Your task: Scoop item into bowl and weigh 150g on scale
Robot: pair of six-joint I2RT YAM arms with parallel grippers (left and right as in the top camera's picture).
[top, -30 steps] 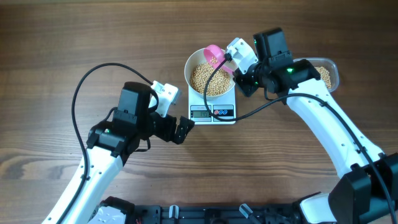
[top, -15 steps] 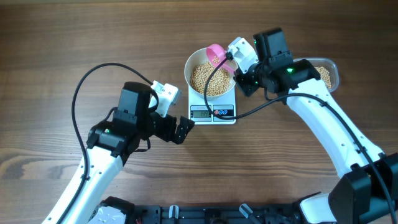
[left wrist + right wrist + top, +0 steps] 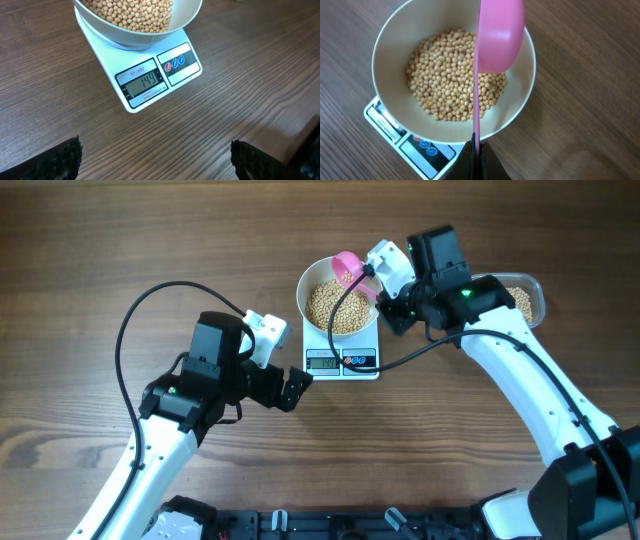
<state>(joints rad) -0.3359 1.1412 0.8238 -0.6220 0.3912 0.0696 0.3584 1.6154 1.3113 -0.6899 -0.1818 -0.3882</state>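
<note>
Where the bowl sits: we find the white bowl (image 3: 390, 65) standing on the scale (image 3: 341, 361), with the scale's front strip of display and buttons left bare.
Contents: tan beans (image 3: 450, 82) lie heaped in the bowl's bottom, well below its rim.
Display: from the left wrist view we read 149.
Right side: the right gripper (image 3: 476, 149) has its jaws pinched tight on the thin handle of the pink scoop (image 3: 500, 32). The cup is turned on its side over the bowl's rim, on the side away from the display.
Left side: the left gripper (image 3: 155, 162) has its jaws spread wide and holds nothing. It is well above the table (image 3: 100, 260), just in front of the scale and apart from it.
In the way: from the right wrist view the scoop hides a stretch of rim and some beans. From overhead a black cable (image 3: 335, 315) crosses the bowl and the scale's front strip.
Around: a clear tub (image 3: 532, 298) holding more beans lies right of the bowl, and we see it half hidden by the right arm.
</note>
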